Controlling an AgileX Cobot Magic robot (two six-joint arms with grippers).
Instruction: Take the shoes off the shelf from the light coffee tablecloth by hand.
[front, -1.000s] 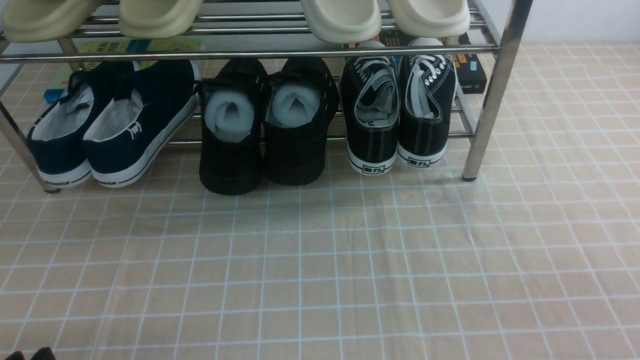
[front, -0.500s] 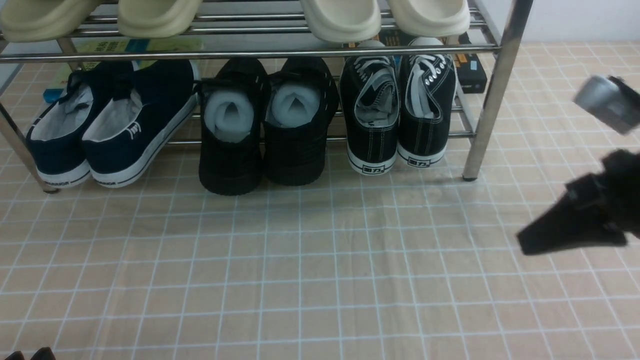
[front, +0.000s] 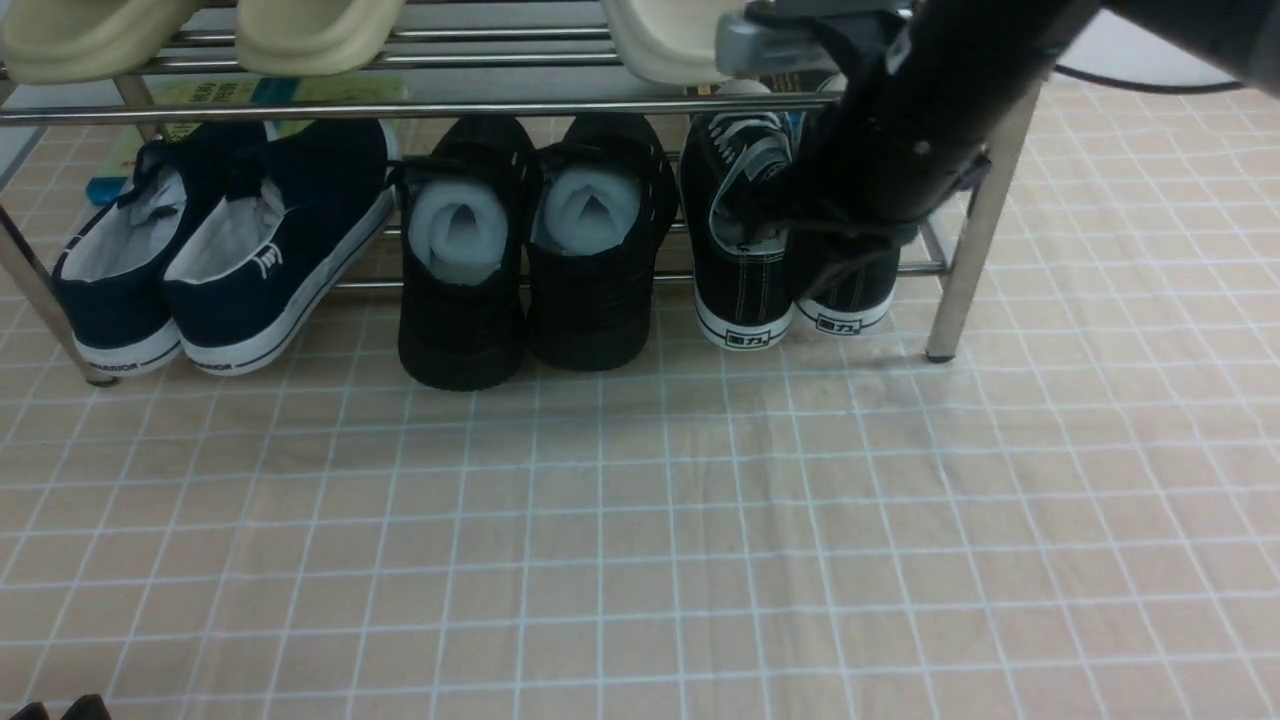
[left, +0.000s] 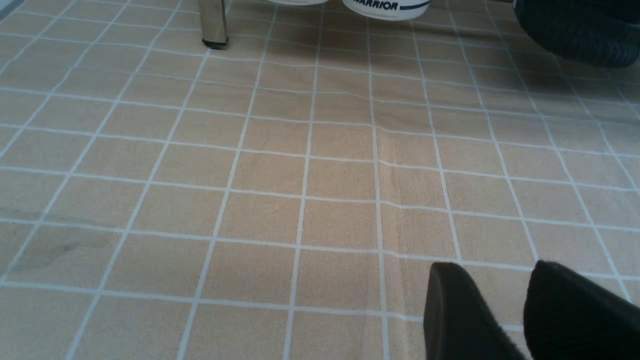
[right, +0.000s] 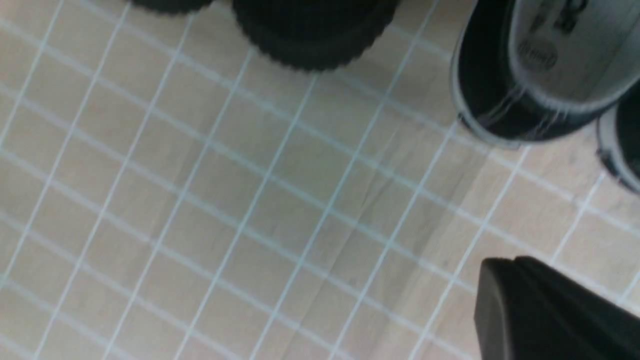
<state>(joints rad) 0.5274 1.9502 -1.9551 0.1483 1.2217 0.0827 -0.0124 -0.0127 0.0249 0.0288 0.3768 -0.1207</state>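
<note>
The shoes, black canvas sneakers with white laces, stand at the right end of the shelf's (front: 965, 250) lower tier. The left shoe (front: 742, 250) shows for the most part. My right arm (front: 920, 120) hangs in front of the right one, of which only the heel (front: 840, 318) shows. In the right wrist view my right gripper (right: 500, 272) is shut and empty, above the light coffee tablecloth (front: 640, 520), short of the sneaker heels (right: 530, 85). My left gripper (left: 492, 270) stands open and empty, low over the cloth at the near left.
Navy slip-ons (front: 230, 260) and all-black shoes stuffed with white foam (front: 530, 270) share the lower tier. Cream slippers (front: 310, 35) sit on the upper tier. A chrome shelf leg (left: 214, 25) stands ahead of my left gripper.
My right arm has swung in from the right edge, up and left, to the front of the shelf's right end, and now covers most of the right sneaker. The left gripper has stayed put.
</note>
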